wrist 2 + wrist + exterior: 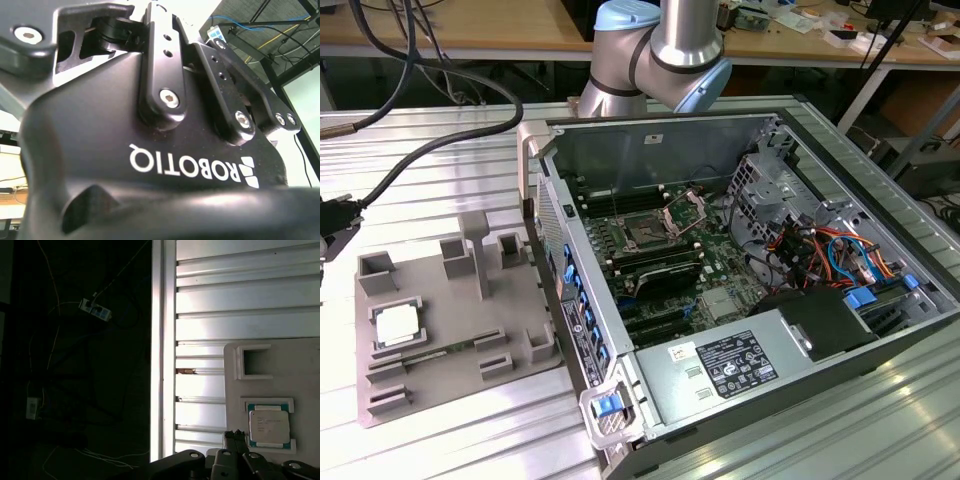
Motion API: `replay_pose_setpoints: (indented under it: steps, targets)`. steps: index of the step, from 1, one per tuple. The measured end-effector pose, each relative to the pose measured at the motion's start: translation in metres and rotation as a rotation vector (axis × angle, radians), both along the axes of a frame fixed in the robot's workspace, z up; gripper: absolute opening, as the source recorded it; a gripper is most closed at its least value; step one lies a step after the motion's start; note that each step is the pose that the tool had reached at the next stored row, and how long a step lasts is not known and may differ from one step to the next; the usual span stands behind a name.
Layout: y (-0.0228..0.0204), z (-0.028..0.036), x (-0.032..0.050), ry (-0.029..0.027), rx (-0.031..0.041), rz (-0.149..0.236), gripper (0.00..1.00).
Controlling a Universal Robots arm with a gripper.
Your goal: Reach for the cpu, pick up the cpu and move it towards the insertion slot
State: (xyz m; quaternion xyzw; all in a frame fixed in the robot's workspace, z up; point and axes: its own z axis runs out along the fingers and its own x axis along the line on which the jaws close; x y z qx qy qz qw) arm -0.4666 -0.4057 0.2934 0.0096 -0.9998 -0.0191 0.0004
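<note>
Grey plastic tray point(445, 300) sits on the ribbed metal counter point(450, 170), at the exterior view's left of the open computer case point(650, 145). The cpu point(396, 325) lies flat in one of its raised frames, silvery top up, untouched. First wrist view has the cpu point(269, 426) just beside the dark links of the pincer point(250, 460), apart from them as far as I can see, so I read this as the reach step, nothing picked. Pincer has no hold of the chip. It stands shut, though second wrist view gives its body and links close up, not the opening. Arm point(665, 50) shows above the far wall of the case. Insertion slot point(645, 233) is on the green board inside, well apart from the tray, its metal frame point(686, 207) hinged up beside it. Risks, my read: chip is thin and sunk in its frame, so an off-centre descent would land on the frame lip, tilt the chip or drag the whole tray. Case side wall stands between tray and slot, so a low carry would clip it. At the slot the hinged-up metal frame crowds the approach, and a tilted chip would hurt the contacts.
</note>
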Motion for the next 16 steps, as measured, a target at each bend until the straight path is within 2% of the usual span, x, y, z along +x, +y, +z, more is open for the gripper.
replay_pose_setpoints:
  steps: [16]
  targets:
    - [0.0000,-0.0049,0.0000,0.0001,-0.0001,0.000,0.11]
